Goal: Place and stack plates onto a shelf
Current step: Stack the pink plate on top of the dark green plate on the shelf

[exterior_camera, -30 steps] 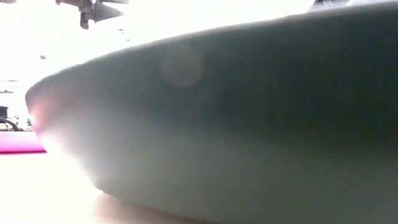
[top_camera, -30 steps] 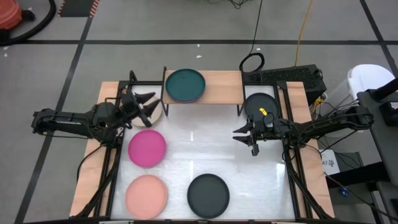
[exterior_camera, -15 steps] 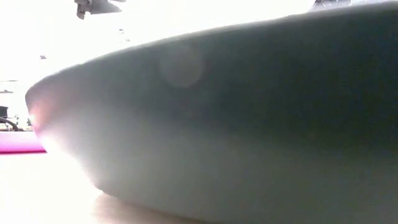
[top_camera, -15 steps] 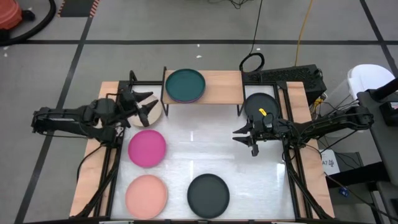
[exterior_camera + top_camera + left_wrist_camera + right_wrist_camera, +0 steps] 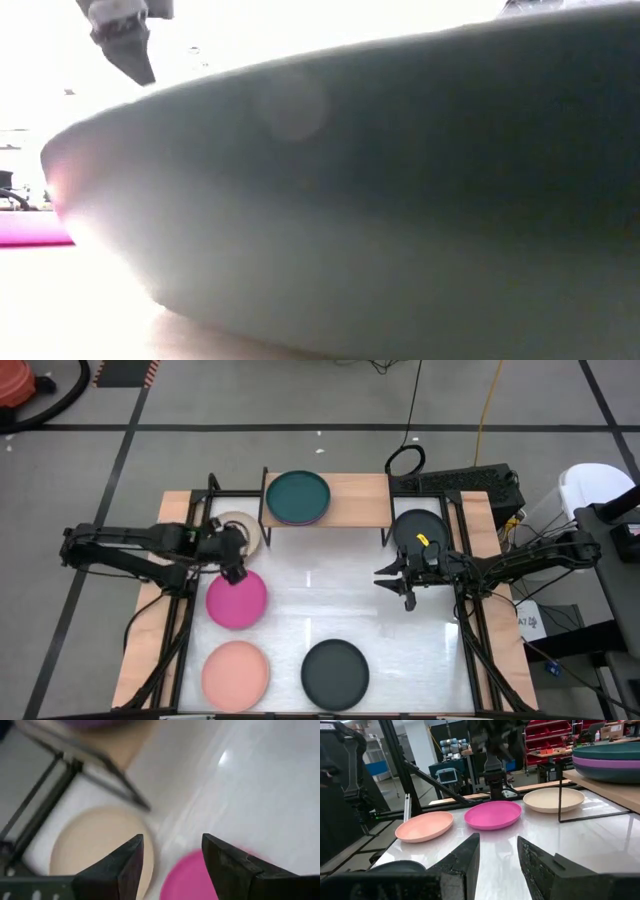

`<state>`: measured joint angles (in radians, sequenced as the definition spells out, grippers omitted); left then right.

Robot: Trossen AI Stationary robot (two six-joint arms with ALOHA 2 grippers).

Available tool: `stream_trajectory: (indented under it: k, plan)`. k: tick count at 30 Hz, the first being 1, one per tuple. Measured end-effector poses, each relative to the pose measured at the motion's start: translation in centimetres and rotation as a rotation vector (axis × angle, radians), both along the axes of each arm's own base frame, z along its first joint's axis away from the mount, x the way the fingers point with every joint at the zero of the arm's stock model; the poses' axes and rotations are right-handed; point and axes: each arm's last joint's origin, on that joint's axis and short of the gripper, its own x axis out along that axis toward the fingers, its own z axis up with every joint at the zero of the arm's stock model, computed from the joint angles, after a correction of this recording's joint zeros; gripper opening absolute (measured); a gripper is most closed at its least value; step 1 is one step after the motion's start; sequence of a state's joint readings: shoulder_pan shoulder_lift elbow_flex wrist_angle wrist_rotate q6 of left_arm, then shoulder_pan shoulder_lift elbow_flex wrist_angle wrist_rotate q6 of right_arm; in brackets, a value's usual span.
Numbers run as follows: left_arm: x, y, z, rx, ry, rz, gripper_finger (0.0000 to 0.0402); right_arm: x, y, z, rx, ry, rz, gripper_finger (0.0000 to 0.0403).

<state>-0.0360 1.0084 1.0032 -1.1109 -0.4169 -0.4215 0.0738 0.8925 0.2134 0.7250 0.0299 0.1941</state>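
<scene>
The left gripper (image 5: 233, 568) hangs open and empty at the magenta plate's (image 5: 237, 600) 12 o'clock rim, the beige plate (image 5: 240, 532) just beyond. The shelf (image 5: 350, 500), long axis 9-to-3, carries a teal-topped stack (image 5: 297, 496) at its 9 o'clock end, the other half bare. The right gripper (image 5: 391, 581) waits open and empty over bare table at the magenta plate's 3 o'clock.

No text, label, brand, number or sign can be read in any of the views. A white card (image 5: 529, 623) just off the right edge of the table (image 5: 400, 650) carries dark marks, but they are too small to make out. Red bins (image 5: 547, 732) in the room behind the table show no readable labels.
</scene>
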Motion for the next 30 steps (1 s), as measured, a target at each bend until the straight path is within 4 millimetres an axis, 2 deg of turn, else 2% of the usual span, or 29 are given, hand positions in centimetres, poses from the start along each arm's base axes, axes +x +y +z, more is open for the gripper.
stream_trajectory:
  k: [7, 15, 21, 26, 30]
  plan:
    - [1.7, -0.1, -2.2, -0.021, 0.133, 0.06, 0.0207, 0.0, 0.0, 0.0, 0.004, 0.0, 0.0, 0.0116]
    - [3.2, -0.1, -3.8, 0.014, 0.266, -0.021, 0.0207, 0.0, 0.0, 0.0, 0.007, 0.004, 0.0, 0.0116]
    - [4.6, -0.4, -5.4, -0.049, 0.362, -0.138, 0.0207, 0.0, 0.0, 0.0, 0.007, 0.004, 0.0, 0.0116]
    - [5.9, -0.7, -7.3, -0.086, 0.31, -0.297, 0.0207, 0.0, 0.0, 0.0, 0.007, 0.004, 0.001, 0.0116]
    - [5.7, -0.7, -9.0, -0.077, 0.313, -0.364, 0.0207, 0.0, 0.0, -0.1, 0.007, 0.01, 0.003, 0.0116]
